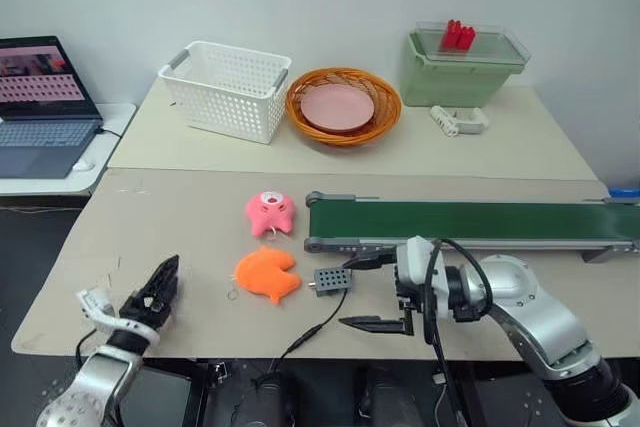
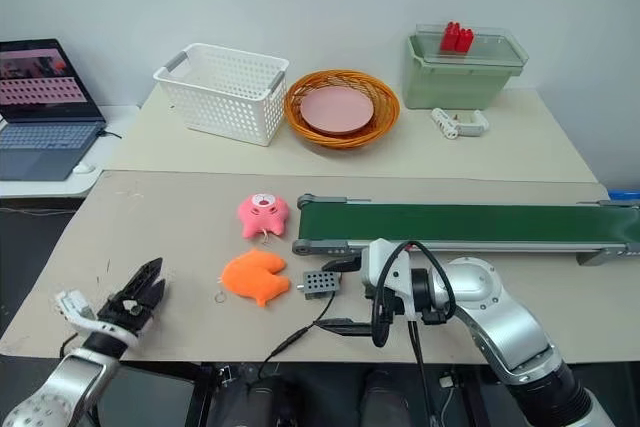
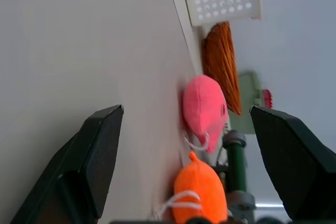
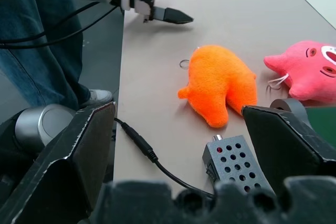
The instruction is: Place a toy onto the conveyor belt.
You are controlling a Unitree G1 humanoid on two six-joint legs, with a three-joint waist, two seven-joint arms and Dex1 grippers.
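You have bare counter (image 1: 170, 212) between the left tool (image 1: 157, 292) and the toy (image 1: 267, 274), so that side approach lies free. On the toy's other side a small grey box (image 1: 332, 280) sits just beside it, with a black cable (image 1: 300, 339) trailing off the counter's near edge. The right tool (image 1: 378, 292), fingers spread wide, hangs just past that box. A pink toy (image 1: 269, 213) lies near the orange one, towards the conveyor belt (image 1: 470, 221). The belt's top is bare along its length. The white basket (image 1: 227, 89), orange bowl (image 1: 343, 105) and green bin (image 1: 462, 67) stand at the back.
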